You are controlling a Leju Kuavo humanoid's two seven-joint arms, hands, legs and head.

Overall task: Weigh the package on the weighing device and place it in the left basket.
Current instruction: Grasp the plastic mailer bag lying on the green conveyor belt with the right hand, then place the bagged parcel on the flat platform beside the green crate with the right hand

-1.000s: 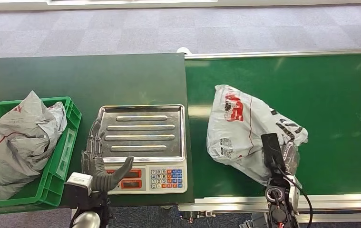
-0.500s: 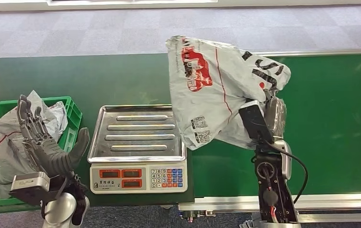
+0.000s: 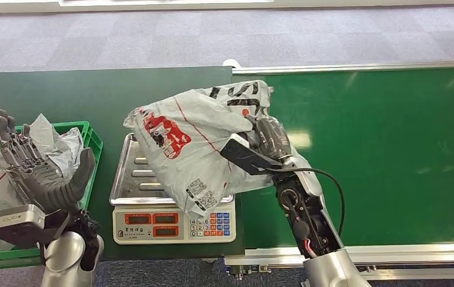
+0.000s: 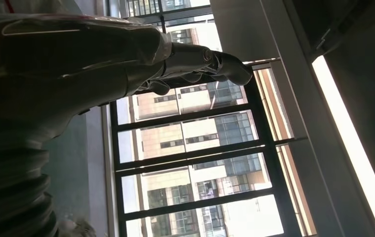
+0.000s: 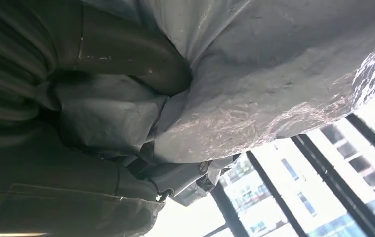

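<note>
Two grey bags are in front of me. One is the package (image 3: 194,137) I am weighing, a crumpled grey plastic mailer with red print and black lettering, and my right hand (image 3: 270,139) grips it at its right end, fingers closed into the plastic. In the right wrist view the thumb (image 5: 126,54) presses into folds of the package (image 5: 274,74), and the film bunches around it. The package hangs over the scale (image 3: 173,222), covering most of the steel pan (image 3: 125,179); its lower corner drapes down over the edge of the keypad. I cannot tell whether it rests on the pan or is just above it.

My left hand (image 3: 36,173) is raised beside the scale, palm up, fingers spread and holding nothing. It hovers over the near right corner of the green basket (image 3: 90,140), which sits at the left of the dark table (image 3: 93,95). The other bag (image 3: 57,146) lies inside that basket. To the right of the scale runs the green conveyor belt (image 3: 392,137). In the left wrist view my left hand (image 4: 126,64) points up toward large windows (image 4: 195,173).
</note>
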